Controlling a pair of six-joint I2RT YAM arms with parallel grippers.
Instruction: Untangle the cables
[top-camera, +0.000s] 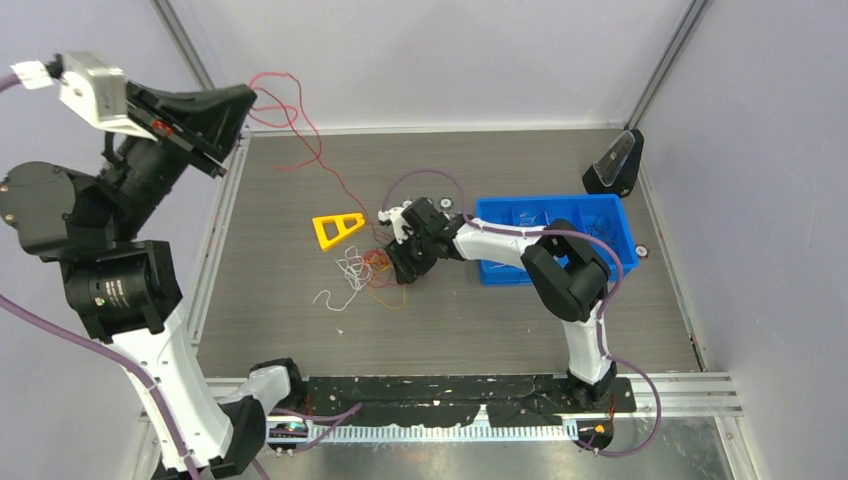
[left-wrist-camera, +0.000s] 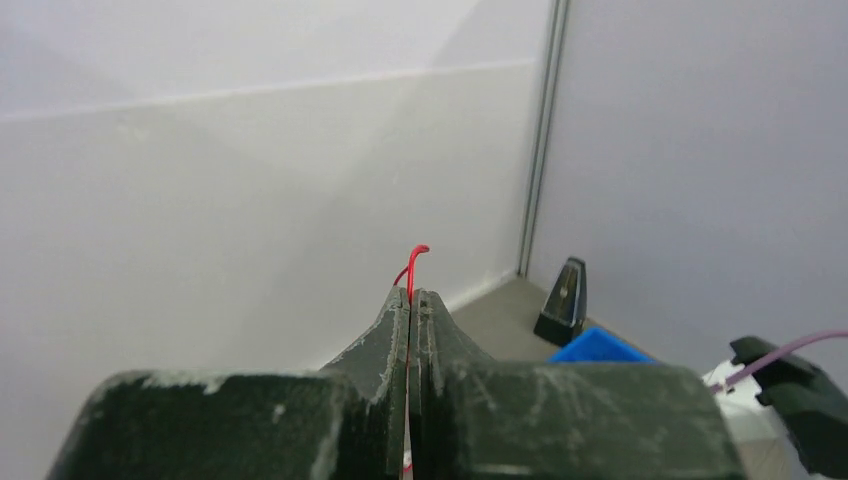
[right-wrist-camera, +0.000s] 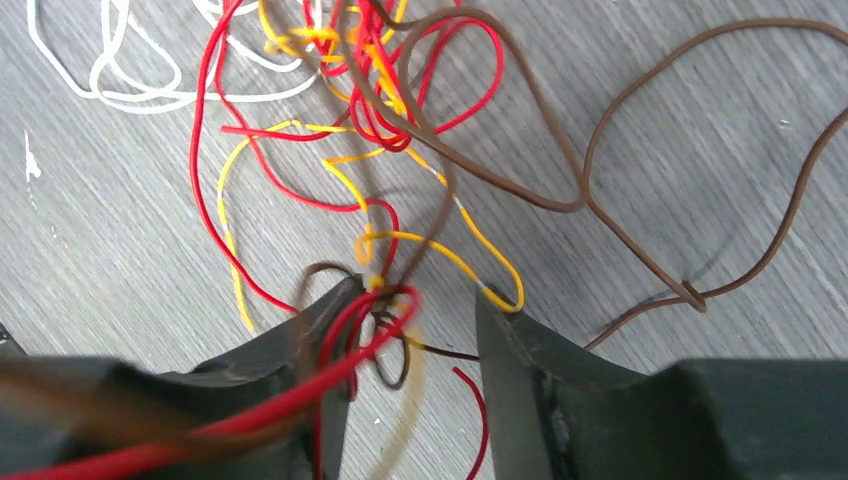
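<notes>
The only container is a blue bin on the right half of the table, divided into compartments. From the top view, whatever lies inside is too small and faint to make out, and the right arm crosses over its near left part, hiding that corner. The tangled cables are not in the bin. They lie as a loose tangle of red, yellow-orange, white and brown strands on the table just left of it, near a yellow triangular piece. The right gripper is down in this tangle with its jaws released and standing apart. Several strands pass through the gap, and a red loop hooks round one finger, but nothing is pinched between the jaws. The lowest strands blur out against the fingers, so their paths cannot be followed. The left gripper is raised high at the far left with its jaws clenched on a red cable, whose short end sticks up past the fingertips. From above, this cable trails down from the gripper toward the tangle. A black wedge stands at the far right corner.
</notes>
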